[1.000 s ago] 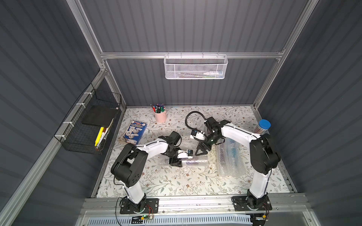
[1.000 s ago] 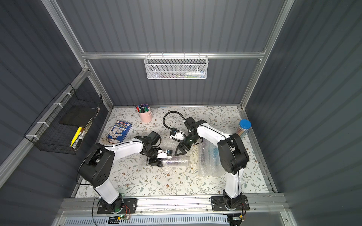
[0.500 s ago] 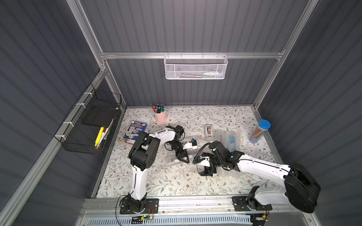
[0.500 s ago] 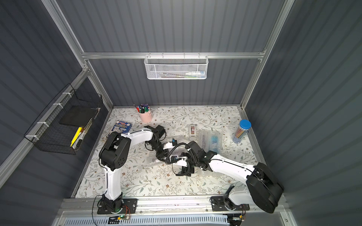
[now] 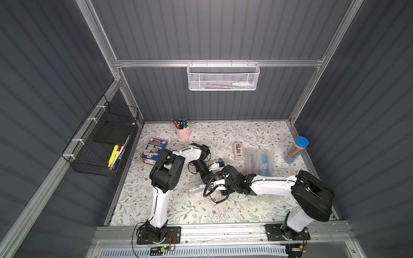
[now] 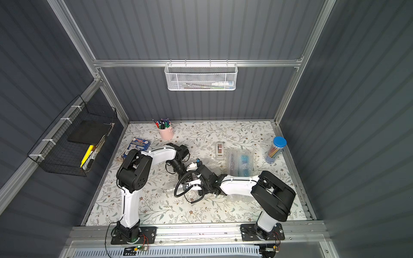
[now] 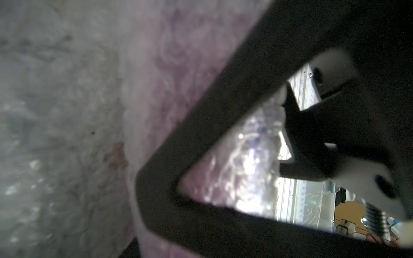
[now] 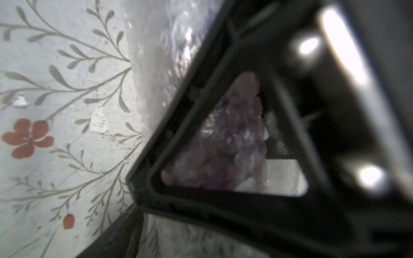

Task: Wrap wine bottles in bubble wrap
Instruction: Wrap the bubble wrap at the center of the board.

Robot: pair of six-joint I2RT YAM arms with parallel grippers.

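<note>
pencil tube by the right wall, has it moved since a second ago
No. In a top view the pencil tube stands where it did, just as close to the back right corner post.

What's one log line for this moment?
left gripper, right gripper: at bubble-wrapped purple bottle | grip: unclear | bright blue bottle: wrapped, beside grey tape dispenser

Floral table [image 5: 183, 207]; pink cup [image 5: 183, 134]; purple bottle [image 7: 169, 73]; blue bottle [image 5: 264, 162].

Clear glossy plastic bubble wrap [image 5: 194, 182]; matt printed table cover [image 5: 190, 210]; white metal-mesh basket [image 5: 223, 78].
</note>
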